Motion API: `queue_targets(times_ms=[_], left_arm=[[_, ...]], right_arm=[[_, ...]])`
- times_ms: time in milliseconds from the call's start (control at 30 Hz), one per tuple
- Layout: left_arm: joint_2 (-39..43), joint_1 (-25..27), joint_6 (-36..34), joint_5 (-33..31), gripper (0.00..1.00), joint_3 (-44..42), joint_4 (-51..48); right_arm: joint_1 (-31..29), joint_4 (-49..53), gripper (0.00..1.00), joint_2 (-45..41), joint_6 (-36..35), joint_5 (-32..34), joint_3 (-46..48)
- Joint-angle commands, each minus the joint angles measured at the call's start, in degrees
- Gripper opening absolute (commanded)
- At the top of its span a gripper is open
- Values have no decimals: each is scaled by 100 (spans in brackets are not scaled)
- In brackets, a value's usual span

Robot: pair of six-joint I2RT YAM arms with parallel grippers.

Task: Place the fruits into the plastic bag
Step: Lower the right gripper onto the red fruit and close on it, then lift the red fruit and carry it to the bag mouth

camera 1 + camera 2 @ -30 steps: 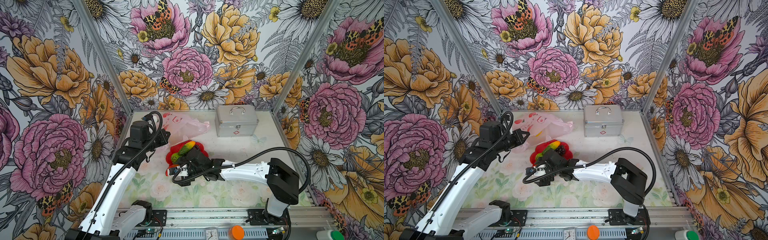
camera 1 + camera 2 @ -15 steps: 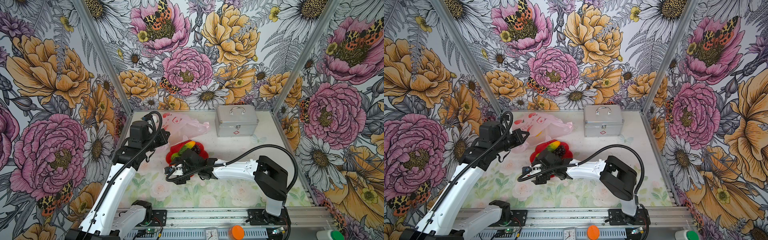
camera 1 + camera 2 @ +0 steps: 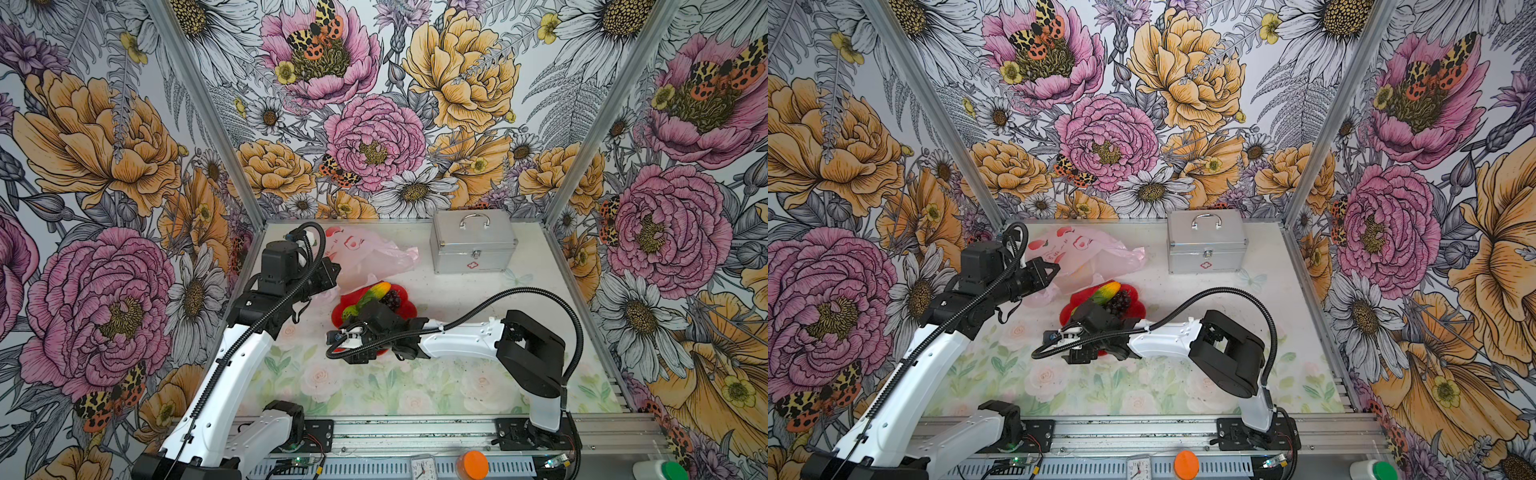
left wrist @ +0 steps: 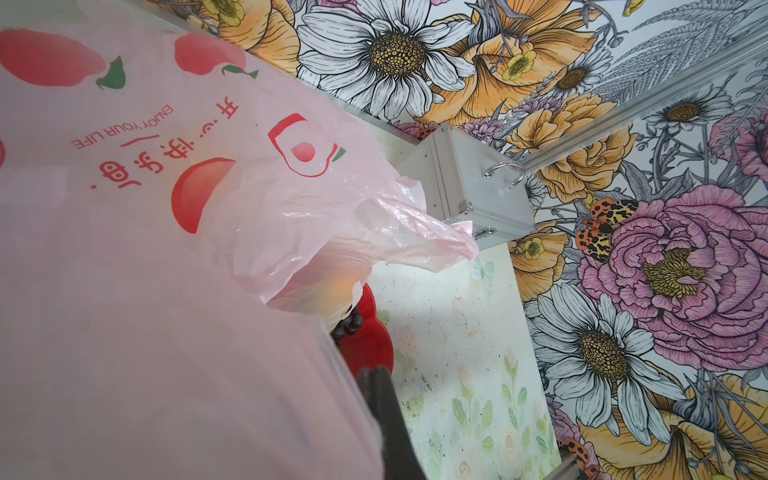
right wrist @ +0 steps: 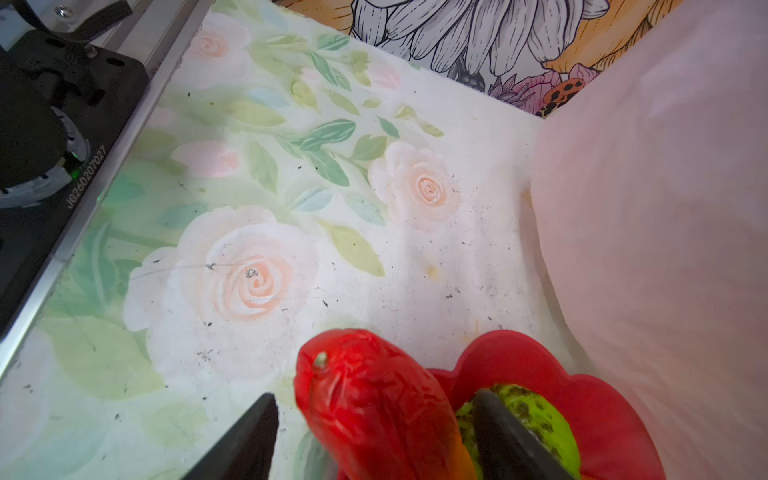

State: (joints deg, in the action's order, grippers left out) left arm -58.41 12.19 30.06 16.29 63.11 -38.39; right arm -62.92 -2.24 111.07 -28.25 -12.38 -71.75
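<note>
Nearest, the right gripper (image 5: pixel 374 397) stands spread astride a red-orange fruit (image 5: pixel 357 374) at the near rim of the red plate (image 5: pixel 519 357), one finger clear of the fruit and the other wedged between it and a bumpy green fruit (image 5: pixel 536 419). Farther back on the plate lie a green-orange fruit (image 3: pixel 374 292) and a grape bunch (image 3: pixel 390 299). Beyond them the left gripper (image 4: pixel 374 376), pressed together, pinches an edge of the plastic bag (image 3: pixel 374 253), which is raised just behind the plate, and a silver case (image 3: pixel 473 245) sits at the back.

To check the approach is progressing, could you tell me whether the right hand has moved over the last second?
Yes. In both top views the right hand has shifted left, farther from the silver case.
</note>
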Motion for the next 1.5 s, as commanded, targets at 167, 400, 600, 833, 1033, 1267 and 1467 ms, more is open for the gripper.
queue_targets(times_ms=[167,400,600,833,1033,1267,1467], left_arm=[[-39,-33,-9,-48,0,0,-14],[-105,-48,-11,-63,0,40,-6],[-135,-36,-13,-61,0,62,-2],[-149,-41,-2,-56,0,92,7],[-179,-59,18,-46,0,119,33],[-197,-126,65,-19,0,129,85],[-235,-156,141,37,0,158,169]], right_arm=[[38,-240,67,167,133,234,-230],[58,-230,51,108,123,245,-239],[91,-280,40,26,149,245,-187],[224,-673,35,-199,441,236,2],[381,-957,31,-559,946,141,147],[617,-1243,29,-997,1579,99,500],[877,-1235,25,-1594,2469,95,873]])
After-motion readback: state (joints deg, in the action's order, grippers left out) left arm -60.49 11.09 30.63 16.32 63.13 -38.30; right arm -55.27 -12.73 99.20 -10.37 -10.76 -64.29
